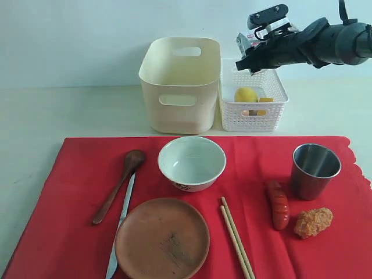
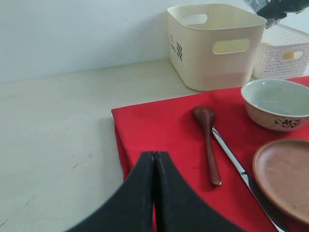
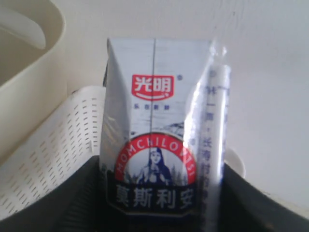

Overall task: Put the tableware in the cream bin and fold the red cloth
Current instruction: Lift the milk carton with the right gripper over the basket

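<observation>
Red cloth (image 1: 70,174) lies flat under bowl (image 1: 192,160), plate (image 1: 161,238) and cup (image 1: 315,170), cream bin (image 1: 180,87) behind. My right gripper (image 1: 249,55) clamps a carton (image 3: 154,121) above the white basket (image 1: 256,119); my left gripper (image 2: 154,193) is pinched shut.

Your pale table (image 1: 52,113)
You see the cloth (image 1: 64,226) in front, bin (image 1: 177,119) and basket (image 1: 253,119) side by side beyond.

On the carton (image 3: 159,140): "光明", "MOMCHILOVTSI", "莫斯利安" (smaller print unreadable)

- Exterior: high, facing the cream bin (image 1: 180,84) across the red cloth (image 1: 70,192).
- Left wrist: low, farther off, facing it obliquely.
- Right wrist: just beside it, tight on a carton (image 3: 159,145); all three share it.
</observation>
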Controlling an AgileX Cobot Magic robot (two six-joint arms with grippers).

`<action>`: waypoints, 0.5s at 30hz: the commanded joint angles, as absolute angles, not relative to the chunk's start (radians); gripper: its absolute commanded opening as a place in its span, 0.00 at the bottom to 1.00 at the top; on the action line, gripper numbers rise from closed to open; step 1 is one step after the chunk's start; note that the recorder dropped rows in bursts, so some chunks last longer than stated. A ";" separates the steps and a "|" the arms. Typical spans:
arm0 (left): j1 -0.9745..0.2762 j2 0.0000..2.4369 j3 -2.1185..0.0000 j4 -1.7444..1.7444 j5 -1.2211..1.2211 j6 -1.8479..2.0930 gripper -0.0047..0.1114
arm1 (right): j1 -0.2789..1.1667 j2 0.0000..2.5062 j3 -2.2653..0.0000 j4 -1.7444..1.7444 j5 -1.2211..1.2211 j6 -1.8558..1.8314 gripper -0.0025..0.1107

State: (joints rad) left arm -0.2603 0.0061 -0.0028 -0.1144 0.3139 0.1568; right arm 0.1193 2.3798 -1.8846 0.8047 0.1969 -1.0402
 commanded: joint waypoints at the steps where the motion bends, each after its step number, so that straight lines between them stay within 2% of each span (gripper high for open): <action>1: -0.257 0.000 0.000 -0.114 0.307 0.158 0.04 | 0.115 2.384 -1.902 0.802 0.154 -1.075 0.04; 9: -0.257 0.000 0.000 -0.114 0.307 0.158 0.04 | 0.115 2.435 -1.902 0.802 0.105 -1.079 0.18; 12: -0.257 0.000 0.000 -0.114 0.307 0.158 0.04 | 0.115 2.435 -1.902 0.802 0.101 -1.079 0.31; 15: -0.257 0.000 0.000 -0.114 0.307 0.158 0.04 | 0.115 2.436 -1.902 0.802 0.109 -1.079 0.50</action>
State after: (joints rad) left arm -0.2603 0.0061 -0.0028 -0.1144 0.3139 0.1568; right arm 0.1193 2.4474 -1.8877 0.8017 0.1319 -1.0723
